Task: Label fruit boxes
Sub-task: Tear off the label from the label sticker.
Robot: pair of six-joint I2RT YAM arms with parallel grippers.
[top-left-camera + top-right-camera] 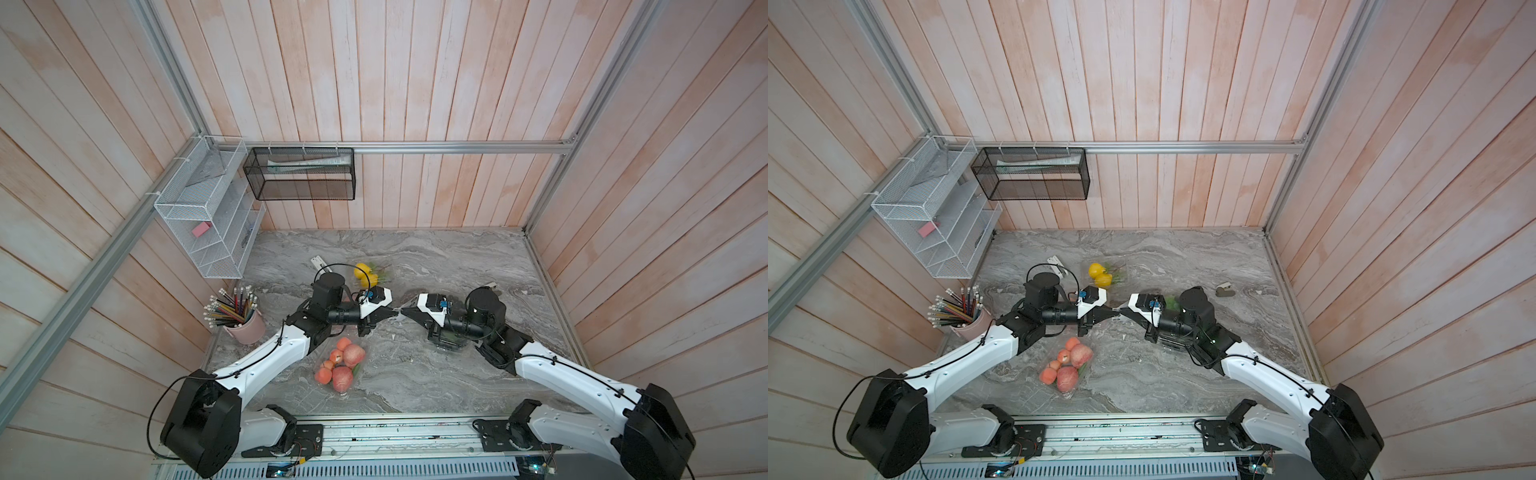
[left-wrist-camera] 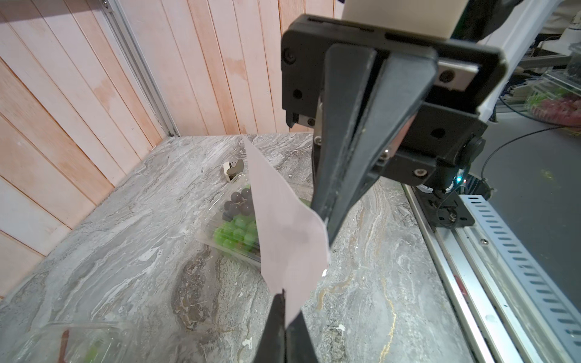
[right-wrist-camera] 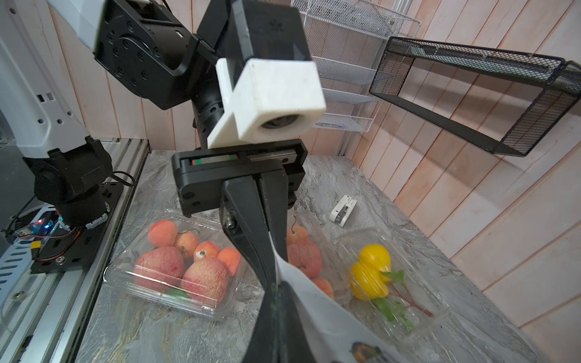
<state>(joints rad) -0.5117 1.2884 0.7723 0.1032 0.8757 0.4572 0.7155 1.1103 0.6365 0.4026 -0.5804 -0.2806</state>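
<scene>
Over the table's middle my left gripper [image 1: 392, 314] [image 2: 284, 297] and right gripper [image 1: 406, 311] [image 3: 279, 287] meet tip to tip, both shut on a white sticker sheet [image 2: 283, 232] [image 3: 317, 308] hanging between them. The fruit boxes are clear clamshells. The yellow-fruit box [image 1: 368, 274] [image 3: 380, 273] lies behind the left wrist. One apple box [image 1: 343, 365] [image 3: 176, 267] lies near the front. A second apple box [image 3: 303, 251] is hidden under the left arm in both top views. The grape box [image 2: 235, 220] [image 1: 1171, 303] sits under the right arm.
A pink cup of pencils [image 1: 243, 320] stands at the left wall. On the walls hang a white wire rack [image 1: 208, 220] and a black mesh basket [image 1: 299, 174]. A small white device [image 1: 319, 263] lies at the back left and a small clip-like object [image 1: 1225, 289] at the right.
</scene>
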